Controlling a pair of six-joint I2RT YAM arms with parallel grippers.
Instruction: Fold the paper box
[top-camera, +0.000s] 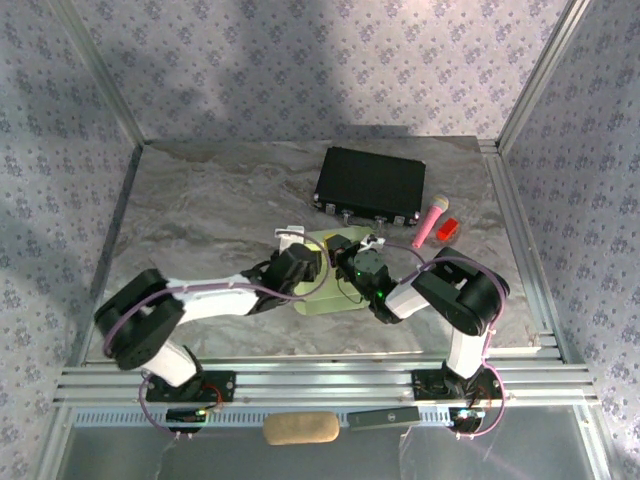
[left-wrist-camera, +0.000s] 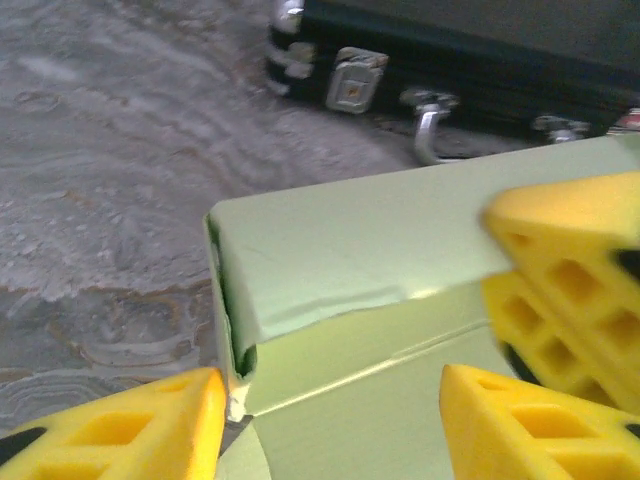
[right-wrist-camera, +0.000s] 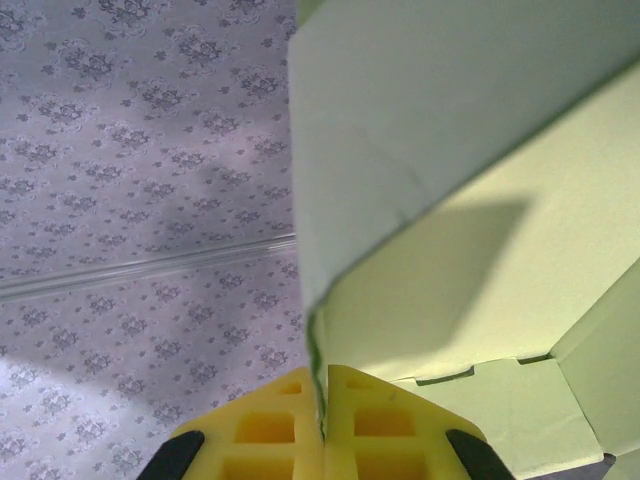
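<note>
The paper box (top-camera: 322, 303) is pale yellow-green card, partly folded, lying mid-table between my two arms. In the left wrist view its folded top panel (left-wrist-camera: 360, 240) has a raised wall at the left corner, and flat flaps run toward me. My left gripper (left-wrist-camera: 330, 430) is open, its yellow fingers (left-wrist-camera: 130, 430) standing either side of the near panel; the left one sits close to the box corner. My right gripper (right-wrist-camera: 322, 420) is shut on the thin edge of an upright wall of the paper box (right-wrist-camera: 450, 150). Its fingertips (left-wrist-camera: 570, 270) reach in from the right.
A black case (top-camera: 372, 185) with metal latches and a handle (left-wrist-camera: 430, 125) lies just behind the box. A pink stick-shaped object (top-camera: 432, 220) and a small red item (top-camera: 447, 229) sit to its right. Metal frame rails border the marble table (top-camera: 200, 210).
</note>
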